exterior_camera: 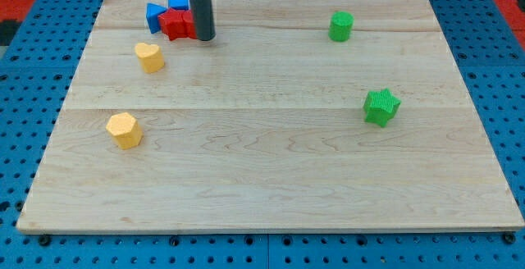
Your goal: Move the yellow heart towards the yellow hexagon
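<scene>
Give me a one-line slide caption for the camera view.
My tip rests beside the red blocks, up-right of the yellow heart; the yellow hexagon waits below.

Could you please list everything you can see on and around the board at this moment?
yellow heart: one, yellow, upper left of the board
yellow hexagon: one, yellow, left side, below the heart
red blocks: two, red, top left, one a star, the other partly hidden by my tip
blue blocks: two, blue, top left, touching the red blocks
green cylinder: one, green, upper right
green star: one, green, right side
wooden board: one, light wood
my tip: one, dark, against the red blocks' right side
</scene>
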You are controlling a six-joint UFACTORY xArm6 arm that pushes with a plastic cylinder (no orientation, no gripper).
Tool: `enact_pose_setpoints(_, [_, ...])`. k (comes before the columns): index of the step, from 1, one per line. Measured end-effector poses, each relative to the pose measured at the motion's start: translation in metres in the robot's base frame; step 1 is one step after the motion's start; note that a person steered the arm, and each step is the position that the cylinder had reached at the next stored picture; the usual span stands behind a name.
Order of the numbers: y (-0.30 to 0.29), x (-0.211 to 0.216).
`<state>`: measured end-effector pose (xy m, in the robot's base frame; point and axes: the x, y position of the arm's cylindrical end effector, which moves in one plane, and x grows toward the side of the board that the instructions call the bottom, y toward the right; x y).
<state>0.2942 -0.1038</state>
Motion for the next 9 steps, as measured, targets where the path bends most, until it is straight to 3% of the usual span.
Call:
enact_pose_setpoints(5, [-0.005,0.026])
enact_pose_setpoints(6, [-0.049,0.018])
enact_pose_setpoints(7, [-0.056,0.018])
enact_pose_setpoints(9, [-0.060,0.074])
